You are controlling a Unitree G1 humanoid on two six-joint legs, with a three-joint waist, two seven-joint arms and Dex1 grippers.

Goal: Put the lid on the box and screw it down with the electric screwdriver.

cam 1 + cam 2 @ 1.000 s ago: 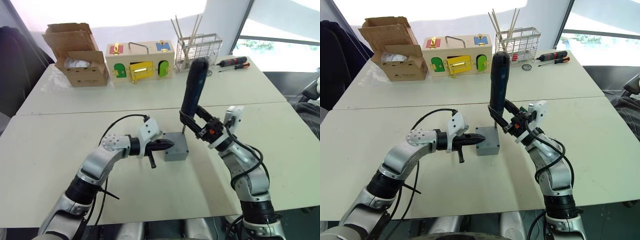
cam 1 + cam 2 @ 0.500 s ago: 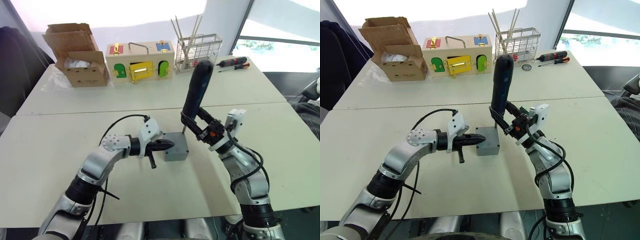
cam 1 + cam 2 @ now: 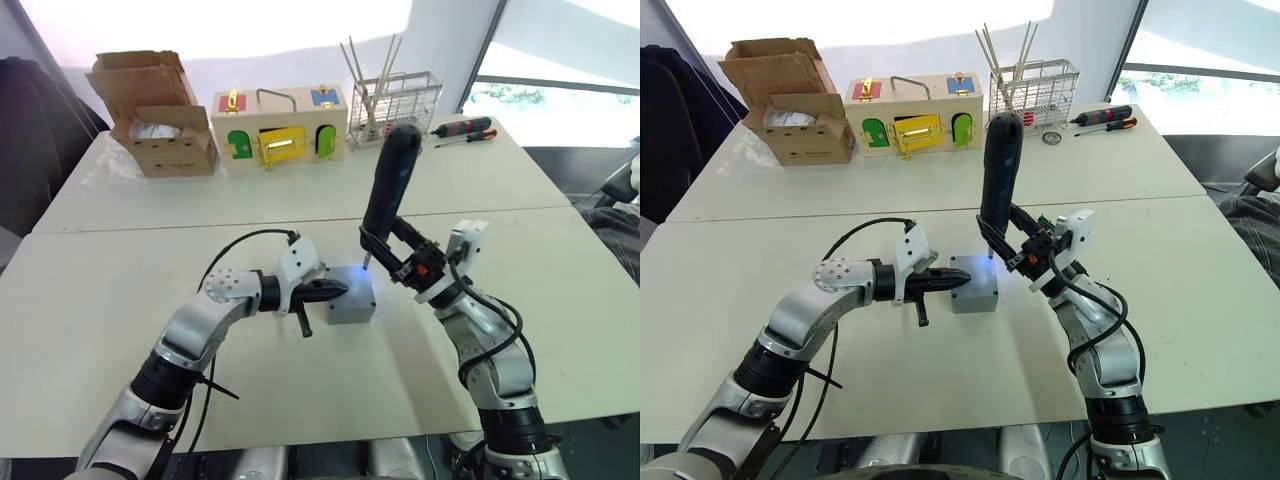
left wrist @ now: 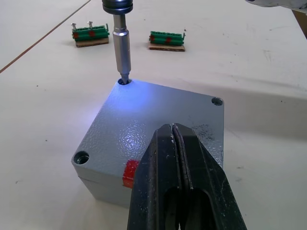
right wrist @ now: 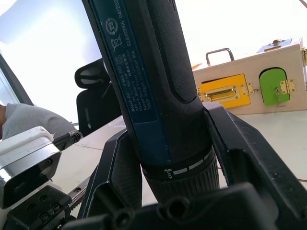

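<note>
The right claw grips the screwdriver, bit in a corner hole of the lid. The closed, empty left claw presses down on the lid. A tilted bit could slip out and shift the box.

white two-panel worktop | bright window right of it | dark chair at its left edge

So from my seat I've got the box as the anchor, sitting on the near white table with the lid on top. My left gripper is pinched closed, tips pressed down on the lid. My right gripper is clamped round the electric screwdriver, which stands nearly upright over the box's far right corner, bit down on the lid, with a bluish glow there.
</note>
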